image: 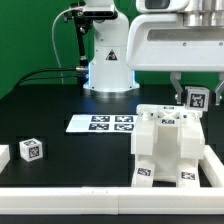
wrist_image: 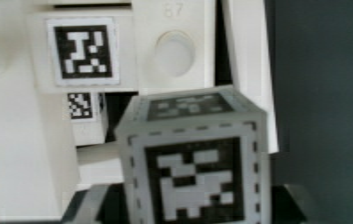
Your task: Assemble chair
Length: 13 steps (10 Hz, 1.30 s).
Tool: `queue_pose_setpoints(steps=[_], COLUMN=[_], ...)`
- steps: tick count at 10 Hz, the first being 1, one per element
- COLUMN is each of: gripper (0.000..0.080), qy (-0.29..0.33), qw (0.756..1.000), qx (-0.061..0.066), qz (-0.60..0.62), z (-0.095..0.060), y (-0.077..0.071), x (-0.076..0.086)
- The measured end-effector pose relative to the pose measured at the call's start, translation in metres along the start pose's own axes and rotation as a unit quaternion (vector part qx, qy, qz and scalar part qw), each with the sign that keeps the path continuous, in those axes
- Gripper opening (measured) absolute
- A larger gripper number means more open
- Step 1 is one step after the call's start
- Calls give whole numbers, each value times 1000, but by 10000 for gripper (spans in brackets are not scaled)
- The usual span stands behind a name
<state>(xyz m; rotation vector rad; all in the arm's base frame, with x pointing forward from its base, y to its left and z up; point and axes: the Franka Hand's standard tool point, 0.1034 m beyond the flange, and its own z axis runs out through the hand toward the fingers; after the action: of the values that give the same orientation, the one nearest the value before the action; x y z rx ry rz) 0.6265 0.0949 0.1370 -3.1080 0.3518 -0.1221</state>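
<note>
The partly built chair (image: 167,146) is a stepped white block structure with tags, standing at the exterior view's right front. My gripper (image: 196,102) hangs just above its far right corner. It is shut on a small white chair piece (image: 196,97) with a black-and-white tag. In the wrist view this piece (wrist_image: 191,150) fills the middle between the dark fingers (wrist_image: 88,207), and my gripper (wrist_image: 194,208) clamps its sides. Behind it is the chair's white panel (wrist_image: 173,55) with a tag and a round hole.
The marker board (image: 102,124) lies flat in the middle of the black table. A loose tagged cube piece (image: 31,150) and another white piece (image: 3,155) sit at the exterior view's left. A white rail (image: 90,192) runs along the front edge. The robot base (image: 108,60) stands behind.
</note>
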Motion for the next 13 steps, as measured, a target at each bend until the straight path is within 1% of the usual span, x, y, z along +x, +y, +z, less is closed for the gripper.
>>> queue_pose_setpoints(steps=[1, 4, 9, 13], gripper=[281, 281, 281, 281], qy=[-1, -4, -2, 14], qw=[1000, 1000, 1000, 1000], qx=[-1, -2, 0, 3], qz=[1, 1, -3, -3], z=[7, 8, 9, 10], y=[3, 8, 2, 2], x=[-8, -12, -16, -13])
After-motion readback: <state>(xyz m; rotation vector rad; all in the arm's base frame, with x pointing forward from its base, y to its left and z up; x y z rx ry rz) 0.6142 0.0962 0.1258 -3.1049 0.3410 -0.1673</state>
